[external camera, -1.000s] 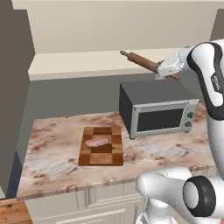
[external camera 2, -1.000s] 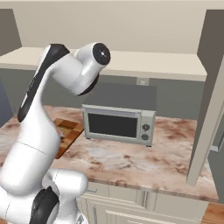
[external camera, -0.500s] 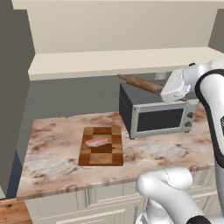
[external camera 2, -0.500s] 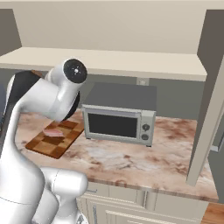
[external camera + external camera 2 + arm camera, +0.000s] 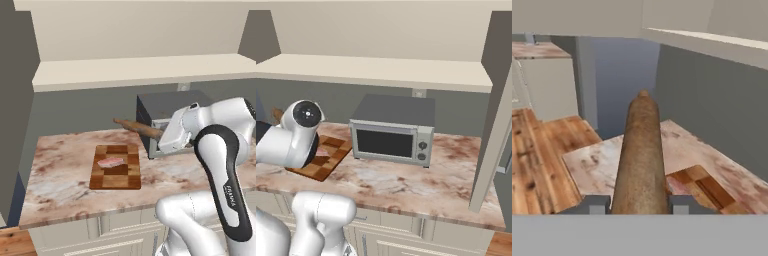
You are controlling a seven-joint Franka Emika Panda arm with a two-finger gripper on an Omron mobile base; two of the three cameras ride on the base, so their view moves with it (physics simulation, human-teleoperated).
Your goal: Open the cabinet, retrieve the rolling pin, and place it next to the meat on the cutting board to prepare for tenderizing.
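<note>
The rolling pin [image 5: 137, 128] hangs level above the counter, just right of and above the cutting board [image 5: 116, 167]. My gripper [image 5: 161, 136] is shut on its right end, in front of the toaster oven. The meat [image 5: 111, 162] lies near the board's middle. In the hand view the rolling pin [image 5: 641, 155] runs straight out between my fingertips [image 5: 595, 204], with the cutting board [image 5: 705, 187] below it to the right. The cabinet [image 5: 140, 70] stands open above, its beige shelf bare. My arm hides part of the cutting board [image 5: 331, 152] in the right base view.
A grey toaster oven [image 5: 393, 131] stands on the marble counter [image 5: 65, 187] right of the board. The open cabinet doors hang at the left [image 5: 15, 125] and at the right [image 5: 497, 120]. Wooden floor [image 5: 537, 155] lies past the counter's end.
The arm has swung down from shelf height, carrying the rolling pin lower and leftward, from above the toaster oven to just beside the cutting board.
</note>
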